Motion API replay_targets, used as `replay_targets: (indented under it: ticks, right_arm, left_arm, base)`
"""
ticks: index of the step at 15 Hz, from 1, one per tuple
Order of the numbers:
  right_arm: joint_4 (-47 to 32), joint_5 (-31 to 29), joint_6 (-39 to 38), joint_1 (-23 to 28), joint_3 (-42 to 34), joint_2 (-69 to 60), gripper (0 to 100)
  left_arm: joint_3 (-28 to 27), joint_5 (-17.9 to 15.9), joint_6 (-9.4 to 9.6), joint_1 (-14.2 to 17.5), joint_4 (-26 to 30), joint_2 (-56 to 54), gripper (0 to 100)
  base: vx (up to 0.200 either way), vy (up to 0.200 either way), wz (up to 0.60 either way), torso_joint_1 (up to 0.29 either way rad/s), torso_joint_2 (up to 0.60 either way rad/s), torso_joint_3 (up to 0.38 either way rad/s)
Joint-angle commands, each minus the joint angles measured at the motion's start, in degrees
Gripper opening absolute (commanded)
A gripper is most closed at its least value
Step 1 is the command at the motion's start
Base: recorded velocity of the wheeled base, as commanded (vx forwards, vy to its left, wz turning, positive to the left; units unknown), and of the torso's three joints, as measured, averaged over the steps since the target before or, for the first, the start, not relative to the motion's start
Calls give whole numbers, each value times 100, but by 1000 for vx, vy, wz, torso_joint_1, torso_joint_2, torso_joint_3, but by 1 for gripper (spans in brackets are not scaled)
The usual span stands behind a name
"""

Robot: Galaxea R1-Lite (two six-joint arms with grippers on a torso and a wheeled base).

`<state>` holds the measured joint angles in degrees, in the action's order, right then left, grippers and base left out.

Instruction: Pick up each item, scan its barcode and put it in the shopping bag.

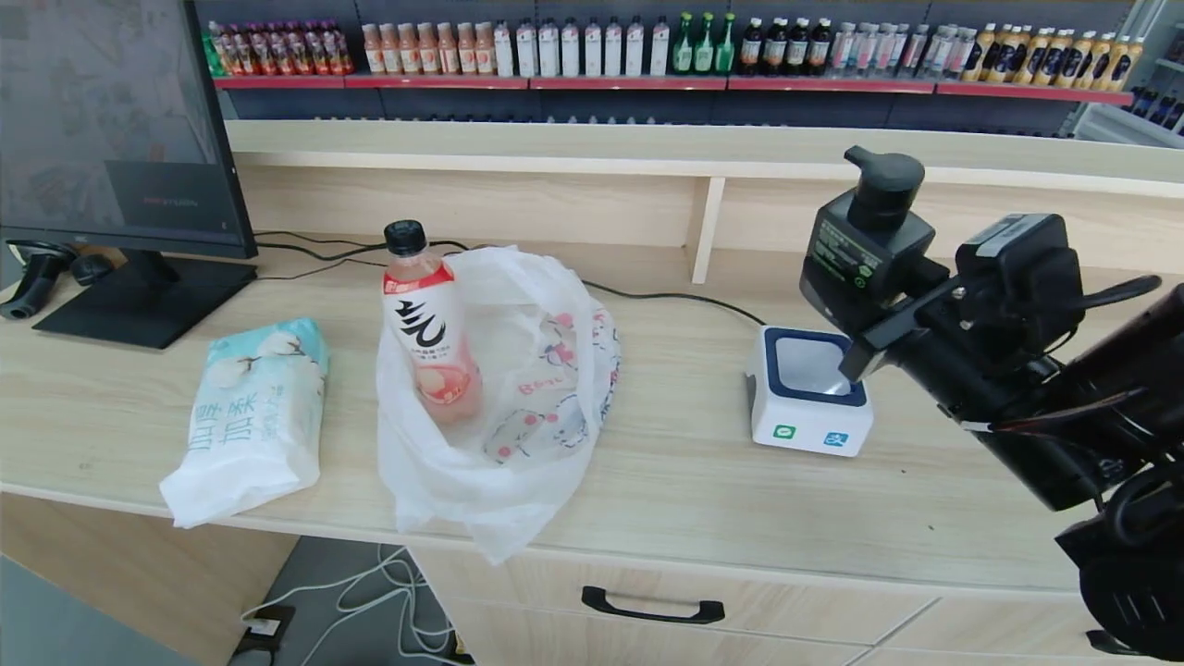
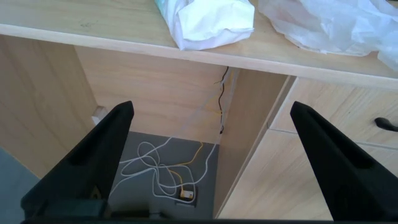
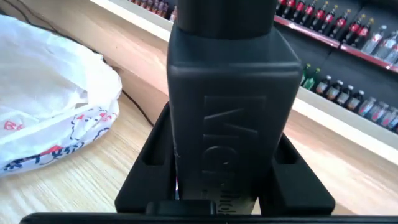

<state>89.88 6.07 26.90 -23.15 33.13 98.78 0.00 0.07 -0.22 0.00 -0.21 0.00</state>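
My right gripper (image 1: 879, 319) is shut on a black pump bottle (image 1: 869, 242), holding it tilted just above the white and blue barcode scanner (image 1: 809, 393) on the counter. In the right wrist view the black pump bottle (image 3: 233, 118) sits clamped between the fingers (image 3: 146, 171). The white shopping bag (image 1: 504, 388) stands open at the counter's middle with a pink drink bottle (image 1: 427, 324) upright inside it. A pale blue and white tissue pack (image 1: 254, 412) lies left of the bag. My left gripper (image 2: 208, 162) is open in front of the counter, pointing nearly level toward it.
A monitor (image 1: 111, 139) on a stand occupies the back left, with a handheld scanner (image 1: 32, 277) beside it. A cable (image 1: 666, 298) runs across the counter to the scanner. Shelves of bottles (image 1: 647, 46) line the back. Drawers with a black handle (image 1: 652, 606) lie below the counter.
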Motion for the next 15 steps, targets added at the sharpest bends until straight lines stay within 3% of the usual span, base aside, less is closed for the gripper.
replay_targets:
  ticks: [1, 5, 9, 15]
  right_arm:
    - [12, 158, 280, 65, -26, 98, 0]
    - [12, 1116, 1379, 127, -61, 326, 0]
    - [12, 1529, 2056, 267, 0, 423, 0]
    - [12, 2742, 2618, 1137, -44, 537, 0]
  left_arm:
    - [0, 1, -4, 0, 3, 0, 100]
    - [0, 1, -13, 0, -6, 0, 100]
    - [0, 1, -4, 0, -32, 0, 100]
    - [0, 1, 4, 0, -41, 0, 100]
  base:
    - [0, 0, 0, 0, 0, 0]
    - [0, 0, 0, 0, 0, 0]
    - [0, 0, 0, 0, 0, 0]
    - [0, 0, 0, 0, 0, 0]
